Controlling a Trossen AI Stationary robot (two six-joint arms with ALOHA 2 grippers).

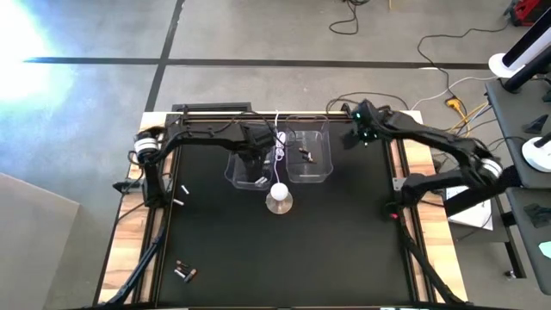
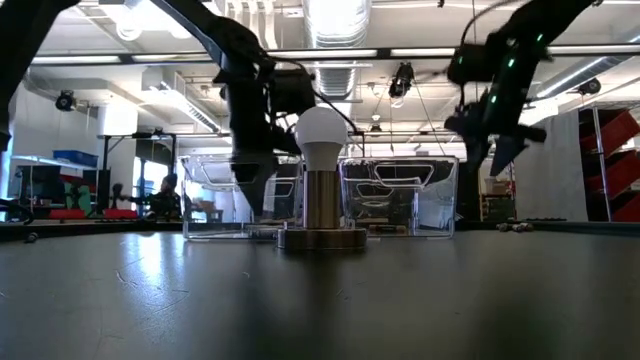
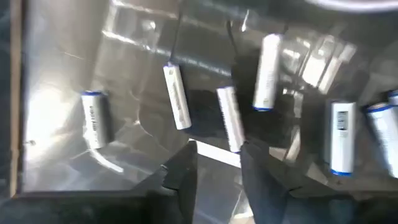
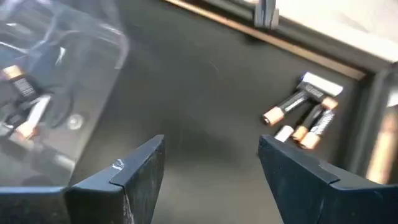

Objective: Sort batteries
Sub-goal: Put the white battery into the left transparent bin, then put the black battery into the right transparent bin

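Two clear plastic bins stand side by side at the far middle of the black mat. Several silvery-white batteries (image 3: 176,96) lie flat on the floor of the left bin (image 1: 250,168). Dark batteries (image 4: 22,93) lie in the right bin (image 1: 310,157). My left gripper (image 3: 219,163) points down into the left bin, open, just above one white battery (image 3: 230,118) and clear of it. My right gripper (image 4: 211,155) hovers open above the mat to the right of the bins, short of a small cluster of dark, copper-ended batteries (image 4: 305,118) lying near the far right corner.
A white ball-topped lamp on a round metal base (image 1: 279,198) stands just in front of the bins, its white cable (image 1: 278,138) running back between them. Loose batteries lie at the mat's left (image 1: 181,189) and near-left corner (image 1: 184,273). The mat's near half is otherwise bare.
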